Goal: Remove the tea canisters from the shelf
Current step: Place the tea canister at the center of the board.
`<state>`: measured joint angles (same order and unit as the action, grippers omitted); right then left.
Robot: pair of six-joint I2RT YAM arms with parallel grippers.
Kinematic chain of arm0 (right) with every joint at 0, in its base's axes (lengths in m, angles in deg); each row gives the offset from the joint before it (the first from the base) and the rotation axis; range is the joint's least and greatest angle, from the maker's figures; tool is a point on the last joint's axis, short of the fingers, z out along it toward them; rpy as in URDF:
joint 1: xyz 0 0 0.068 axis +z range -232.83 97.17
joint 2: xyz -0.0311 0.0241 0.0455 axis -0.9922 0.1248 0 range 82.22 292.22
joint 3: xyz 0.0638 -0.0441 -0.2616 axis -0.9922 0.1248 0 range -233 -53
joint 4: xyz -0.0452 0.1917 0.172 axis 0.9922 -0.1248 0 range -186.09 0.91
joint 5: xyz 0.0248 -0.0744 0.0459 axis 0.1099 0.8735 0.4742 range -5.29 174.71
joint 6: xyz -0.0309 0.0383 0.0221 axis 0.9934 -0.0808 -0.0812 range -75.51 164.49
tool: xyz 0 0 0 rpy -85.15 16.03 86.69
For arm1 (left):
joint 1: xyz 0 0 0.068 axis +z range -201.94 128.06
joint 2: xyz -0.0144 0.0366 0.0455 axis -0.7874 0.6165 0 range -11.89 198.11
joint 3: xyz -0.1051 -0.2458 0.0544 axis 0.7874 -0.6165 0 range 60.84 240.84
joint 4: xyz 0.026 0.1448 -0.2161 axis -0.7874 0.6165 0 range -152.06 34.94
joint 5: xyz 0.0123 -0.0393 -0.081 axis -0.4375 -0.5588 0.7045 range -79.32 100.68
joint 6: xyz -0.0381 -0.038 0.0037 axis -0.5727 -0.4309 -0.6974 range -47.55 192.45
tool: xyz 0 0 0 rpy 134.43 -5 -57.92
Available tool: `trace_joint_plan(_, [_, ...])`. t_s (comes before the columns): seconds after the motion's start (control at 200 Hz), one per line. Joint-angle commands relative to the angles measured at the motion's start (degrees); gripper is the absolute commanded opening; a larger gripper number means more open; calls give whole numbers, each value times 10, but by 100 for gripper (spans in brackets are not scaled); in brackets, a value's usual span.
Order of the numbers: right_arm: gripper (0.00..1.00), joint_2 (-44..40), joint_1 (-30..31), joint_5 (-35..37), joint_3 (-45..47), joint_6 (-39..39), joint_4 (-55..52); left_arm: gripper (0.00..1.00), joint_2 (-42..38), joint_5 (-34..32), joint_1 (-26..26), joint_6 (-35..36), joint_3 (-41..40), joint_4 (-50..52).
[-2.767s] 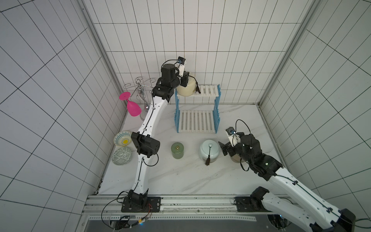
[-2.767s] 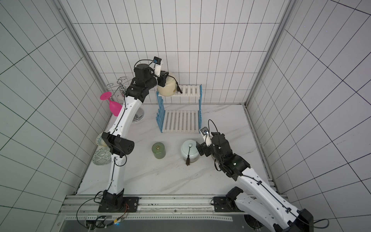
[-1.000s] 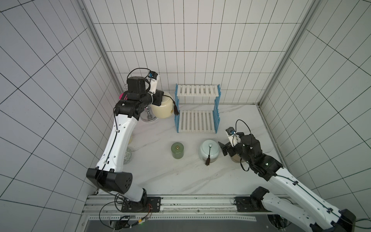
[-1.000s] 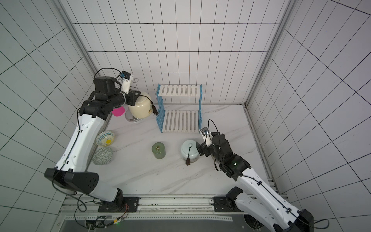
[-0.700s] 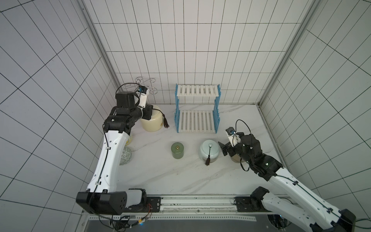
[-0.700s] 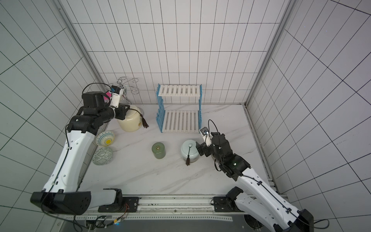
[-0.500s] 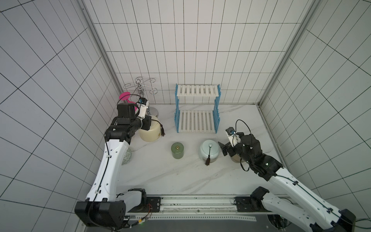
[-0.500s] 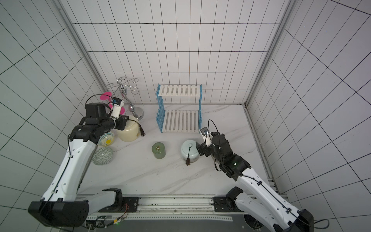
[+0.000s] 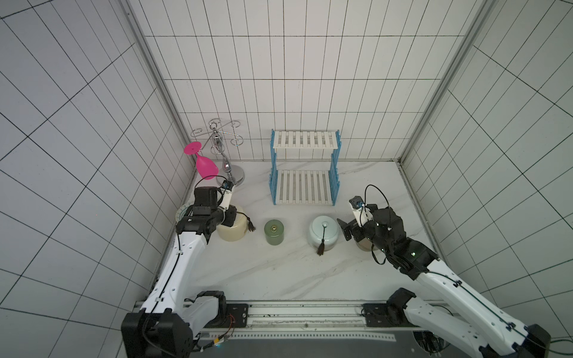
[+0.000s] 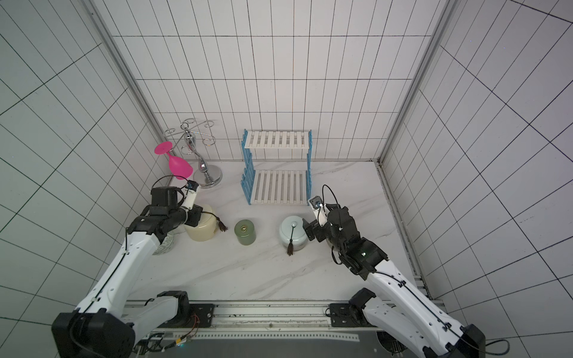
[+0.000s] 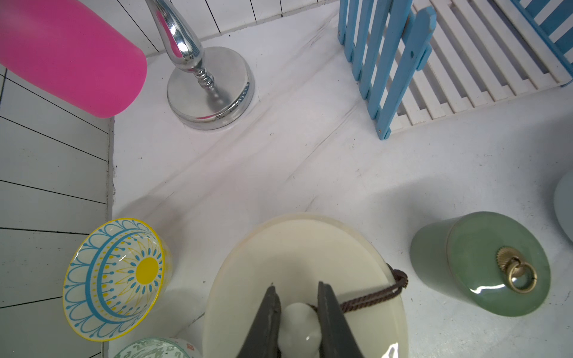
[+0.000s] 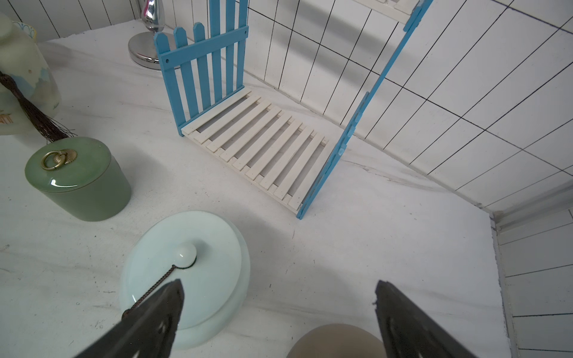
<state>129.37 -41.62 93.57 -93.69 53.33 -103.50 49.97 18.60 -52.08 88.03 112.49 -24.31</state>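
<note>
Above the marble tabletop [image 9: 279, 272] hangs the cream canister [image 9: 235, 234] near the left wall, off the shelf [image 9: 305, 187], its knob [image 11: 299, 319] clamped by the left gripper [image 11: 296, 288] on a low, folded arm. Right gripper [image 12: 279, 282] gapes over the tan canister [image 12: 335, 341]; open marble lies in front.

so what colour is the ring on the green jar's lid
Brass-gold: the ring on the green jar shows best in the left wrist view.

My left arm [image 9: 183, 260] and right arm [image 9: 449, 288] are white shells with black joints and bases. Thin black cables [image 9: 371, 185] loop over both wrists. My fingers [image 11: 263, 325] are dark grey wedges.
</note>
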Motion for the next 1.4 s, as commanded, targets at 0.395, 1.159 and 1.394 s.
trace_joint_plan(0.395, [100,-8,-1,5,13,6,5,0,-22,-16,2,34,-42,-151])
trace_joint_plan(1.159, [100,-5,-1,4,13,5,6,19,-47,-22,3,34,-70,-123])
trace_joint_plan(1.394, [100,-5,-1,4,13,4,7,34,-67,-28,2,38,-58,-93])
